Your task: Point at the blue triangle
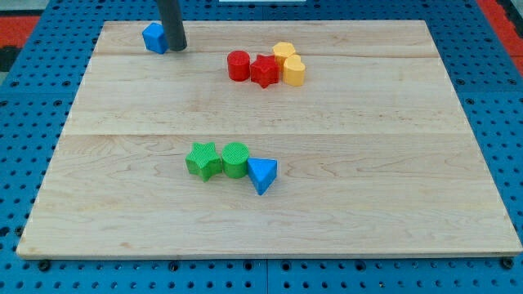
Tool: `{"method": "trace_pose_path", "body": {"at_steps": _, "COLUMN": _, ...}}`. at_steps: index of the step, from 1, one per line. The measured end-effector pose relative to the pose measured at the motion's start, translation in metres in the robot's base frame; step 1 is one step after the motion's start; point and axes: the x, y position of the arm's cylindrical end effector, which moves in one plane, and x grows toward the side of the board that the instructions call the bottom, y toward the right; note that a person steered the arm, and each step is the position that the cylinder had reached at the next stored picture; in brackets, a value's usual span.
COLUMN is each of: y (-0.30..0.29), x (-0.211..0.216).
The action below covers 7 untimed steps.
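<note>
Rod: a dark straight rod comes down from the top edge of the view at the far left; its upper part is cut off by the frame.
My tip (177, 48): it rests on the board at the far left, just right of the blue block and touching or nearly touching it; which of the two cannot be told.
Gripper: there is none, only the rod, so nothing opens or closes.
Blue block (154, 37): far left corner; only a sliver of its right edge is hidden behind the rod, and its shape is plainly a cube.
Blue triangle (262, 174): near the middle of the board, on the near side, well apart from my tip; it touches the green cylinder at its left.
Green cylinder (235, 159): between the triangle and the green star, touching both.
Green star (203, 159): left end of that row.
Red cylinder (239, 65): far side, middle, left end of a tight cluster.
Red star (265, 71): right of the red cylinder, touching it.
Yellow blocks: one (283, 52) behind, partly hidden by the red star and its neighbour, shape unclear; another (294, 72) in front, at the cluster's right end, looking heart-like.
Board (392, 163): pale wood, fully in view, on a blue pegboard (507, 122) cut off at every edge.
</note>
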Motion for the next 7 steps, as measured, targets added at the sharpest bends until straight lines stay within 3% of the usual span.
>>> {"method": "trace_pose_path", "body": {"at_steps": 4, "y": -0.03, "x": -0.004}}
{"method": "trace_pose_path", "body": {"at_steps": 5, "y": 0.013, "x": -0.003}}
{"method": "trace_pose_path", "body": {"at_steps": 6, "y": 0.055, "x": 0.016}}
{"method": "trace_pose_path", "body": {"at_steps": 7, "y": 0.058, "x": 0.091}}
